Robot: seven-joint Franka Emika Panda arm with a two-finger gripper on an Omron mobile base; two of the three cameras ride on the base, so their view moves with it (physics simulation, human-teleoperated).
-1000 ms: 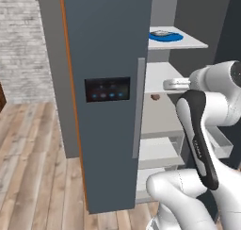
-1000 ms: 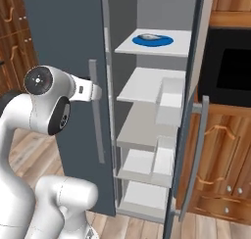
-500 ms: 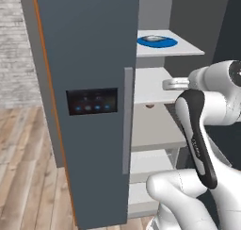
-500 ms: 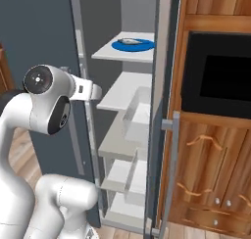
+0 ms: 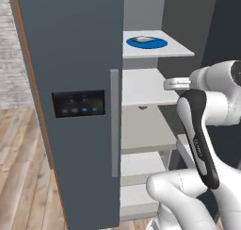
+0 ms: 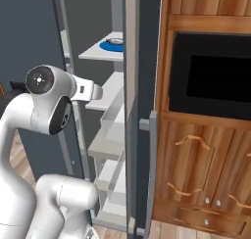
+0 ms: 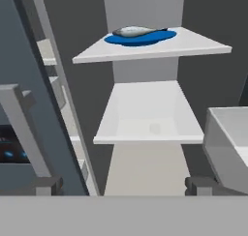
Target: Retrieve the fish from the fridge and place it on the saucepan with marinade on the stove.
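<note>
The fridge (image 5: 70, 45) has its left door ajar and its right side open, showing white shelves. The fish (image 7: 135, 32), slender and silvery-grey, lies on a blue plate (image 7: 162, 37) on the upper shelf, and it is also on that shelf from the base cameras (image 5: 142, 39) (image 6: 115, 40). My gripper (image 7: 123, 185) is open and empty. It points into the fridge at the height of the shelf below the fish, well short of it. The saucepan with marinade and the stove are out of view.
The open right fridge door (image 6: 133, 110) stands edge-on beside the arm, with its grey handle (image 6: 152, 169) low down. Door bins (image 7: 227, 138) jut out on the right. Wooden cabinets with a black built-in oven (image 6: 211, 81) stand further right. The left door's handle (image 5: 114, 123) is close by on the left.
The base has driven to the right and slightly nearer, so the fridge has slid left in both base views. The arm keeps its pose and the gripper stays open.
</note>
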